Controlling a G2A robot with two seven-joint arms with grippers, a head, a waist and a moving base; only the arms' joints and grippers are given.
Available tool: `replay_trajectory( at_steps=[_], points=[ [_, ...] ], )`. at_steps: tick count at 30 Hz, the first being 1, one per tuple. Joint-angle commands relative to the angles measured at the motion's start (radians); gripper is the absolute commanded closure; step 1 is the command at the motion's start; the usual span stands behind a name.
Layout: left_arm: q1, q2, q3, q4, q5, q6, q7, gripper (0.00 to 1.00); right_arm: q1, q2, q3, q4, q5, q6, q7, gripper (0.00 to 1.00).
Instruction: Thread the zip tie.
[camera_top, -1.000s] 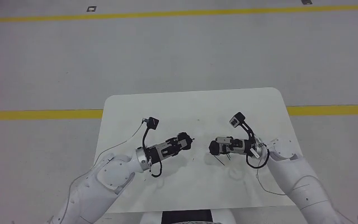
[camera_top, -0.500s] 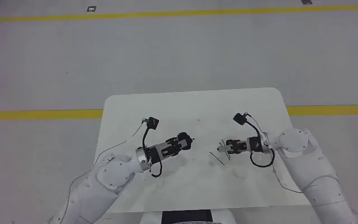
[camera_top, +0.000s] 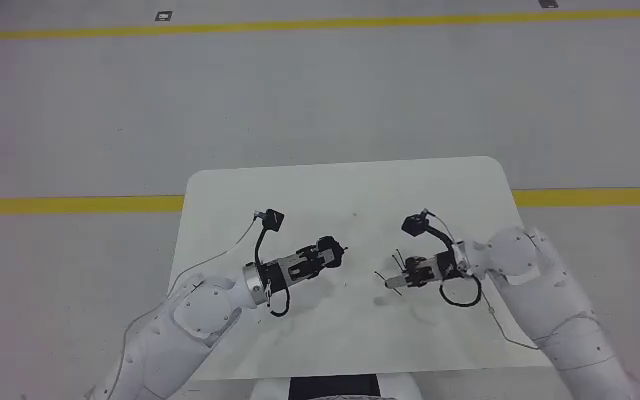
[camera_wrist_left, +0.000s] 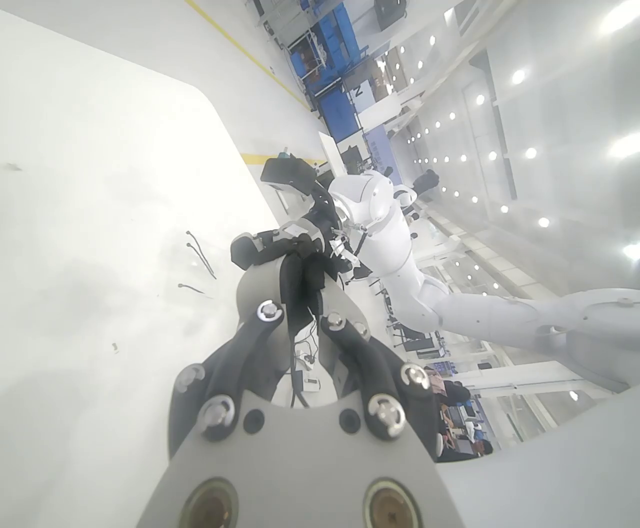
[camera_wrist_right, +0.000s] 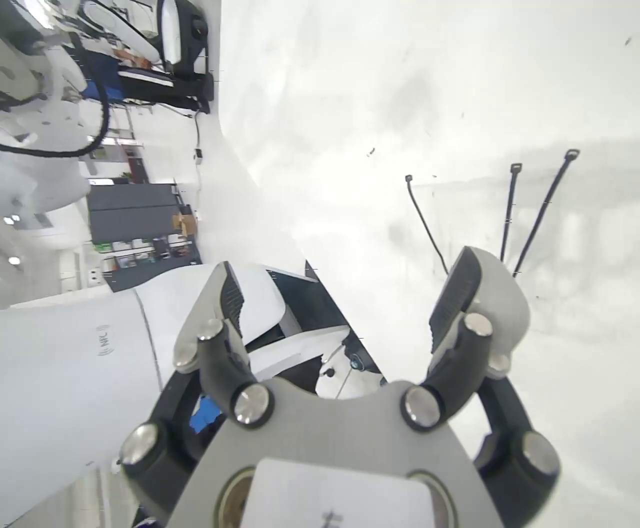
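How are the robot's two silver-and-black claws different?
The left gripper has its fingers pinched shut; the right gripper has them spread wide. The right gripper is beside three thin black zip ties; the left gripper is farther from them. Both are over the white table.

A second ago my right pincer sits on top of the zip ties. It then draws off to the right, and now it comes back toward them, lower in the scene and nearer the robot, with its tip just at their near side. The wrist camera tips back to the left from where it stood half a second ago. The right arm swings out to the right. The ties, mostly covered before, now lie largely in the open.
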Motion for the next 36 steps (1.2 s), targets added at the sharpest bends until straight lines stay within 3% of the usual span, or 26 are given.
replay_trajectory(
  at_steps=[1,8,13,34,35,36],
  points=[
    [0.000,0.000,0.000,0.000,0.000,0.000,0.000,1.00,0.014,0.000,-0.020,-0.009,-0.057,-0.006,0.002,0.00],
    [0.000,0.000,0.000,0.000,0.000,0.000,0.000,1.00,0.093,-0.009,-0.116,-0.020,-0.195,0.000,-0.007,0.00],
    [0.000,0.000,0.000,0.000,0.000,0.000,0.000,1.00,0.137,-0.019,-0.184,0.013,-0.266,0.031,-0.008,0.00],
    [0.000,0.000,0.000,0.000,0.000,0.000,0.000,1.00,0.121,-0.009,-0.179,0.034,-0.246,-0.002,-0.056,0.00],
    [0.000,0.000,0.000,0.000,0.000,0.000,0.000,1.00,0.121,-0.008,-0.178,0.035,-0.247,-0.005,-0.056,0.06],
    [0.000,0.000,0.000,0.000,0.000,0.000,0.000,1.00,0.120,-0.007,-0.178,0.035,-0.247,-0.007,-0.057,0.21]
  ],
)
